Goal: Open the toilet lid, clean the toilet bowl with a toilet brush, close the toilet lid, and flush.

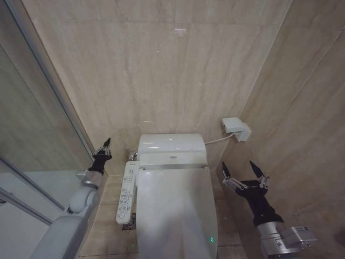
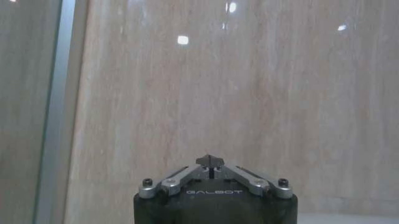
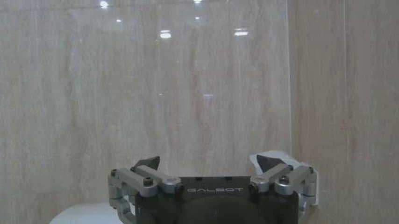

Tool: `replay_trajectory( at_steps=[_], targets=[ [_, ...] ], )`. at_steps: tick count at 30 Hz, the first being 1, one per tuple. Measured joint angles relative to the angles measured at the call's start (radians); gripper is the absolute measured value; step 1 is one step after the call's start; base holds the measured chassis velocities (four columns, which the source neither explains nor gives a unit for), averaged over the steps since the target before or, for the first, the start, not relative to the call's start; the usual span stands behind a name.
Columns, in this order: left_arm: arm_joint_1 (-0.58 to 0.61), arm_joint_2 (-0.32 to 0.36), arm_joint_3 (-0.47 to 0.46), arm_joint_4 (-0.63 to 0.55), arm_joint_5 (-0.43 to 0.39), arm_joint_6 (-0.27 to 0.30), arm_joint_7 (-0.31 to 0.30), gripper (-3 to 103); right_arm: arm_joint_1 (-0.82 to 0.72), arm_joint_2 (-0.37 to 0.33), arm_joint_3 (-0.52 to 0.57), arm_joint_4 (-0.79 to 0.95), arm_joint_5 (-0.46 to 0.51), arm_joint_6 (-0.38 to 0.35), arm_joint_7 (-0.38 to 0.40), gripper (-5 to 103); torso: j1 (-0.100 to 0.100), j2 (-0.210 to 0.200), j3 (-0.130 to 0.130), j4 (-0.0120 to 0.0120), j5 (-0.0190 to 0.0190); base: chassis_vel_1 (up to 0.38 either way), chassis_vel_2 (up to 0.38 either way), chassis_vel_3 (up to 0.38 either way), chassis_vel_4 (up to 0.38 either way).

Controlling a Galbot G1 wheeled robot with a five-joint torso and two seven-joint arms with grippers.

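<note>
1. From the head camera I see the toilet lid lying flat and closed over the toilet, straight ahead and below, its glossy white surface running from the tank toward me; a small green light glows near its right edge
2. My left gripper sits to the left of the toilet, near the glass partition, raised and touching nothing; in the left wrist view the left gripper has its fingertips pressed together, so it is closed and empty
3. My right gripper hovers to the right of the toilet, beside the lid and apart from it; its fingers are spread wide, holding nothing, and the right wrist view shows the same spread
4. A white control panel juts out along the toilet's left side, and a white wall box is mounted on the tiled wall behind the right gripper
</note>
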Motion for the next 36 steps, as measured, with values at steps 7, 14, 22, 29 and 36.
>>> replay_trajectory(
  at_steps=[7, 14, 22, 29, 36],
  targets=[
    [0.235, 0.060, -0.093, -0.265, -0.004, 0.139, -0.034, 0, 0.000, 0.000, 0.000, 0.000, 0.000, 0.000, 0.000, 100, 0.000, 0.000, 0.000, 0.0007, -0.0002, 0.000, 0.000, 0.000, 0.000],
    [0.371, -0.007, -0.138, -0.465, 0.037, 0.256, -0.100, 0, 0.000, 0.000, 0.000, 0.000, 0.000, 0.000, 0.000, 100, 0.000, 0.000, 0.000, 0.0000, -0.0001, 0.000, 0.000, 0.000, 0.000],
    [0.502, -0.087, -0.163, -0.614, 0.095, 0.306, -0.112, 0, 0.000, 0.000, 0.000, 0.000, 0.000, 0.000, 0.000, 100, 0.000, 0.000, 0.000, 0.0005, 0.0000, 0.000, 0.000, 0.000, 0.000],
    [0.565, -0.136, -0.195, -0.669, 0.148, 0.295, -0.096, -2, 0.000, 0.000, 0.000, 0.000, 0.000, 0.000, 0.000, 100, 0.000, 0.000, 0.000, 0.0002, 0.0000, 0.000, 0.000, 0.000, 0.000],
    [0.625, -0.202, -0.226, -0.721, 0.173, 0.293, -0.094, 24, 0.000, 0.000, 0.000, 0.000, 0.000, 0.000, 0.000, 100, 0.000, 0.000, 0.000, 0.0002, -0.0001, 0.000, 0.000, 0.000, 0.000]
  ],
)
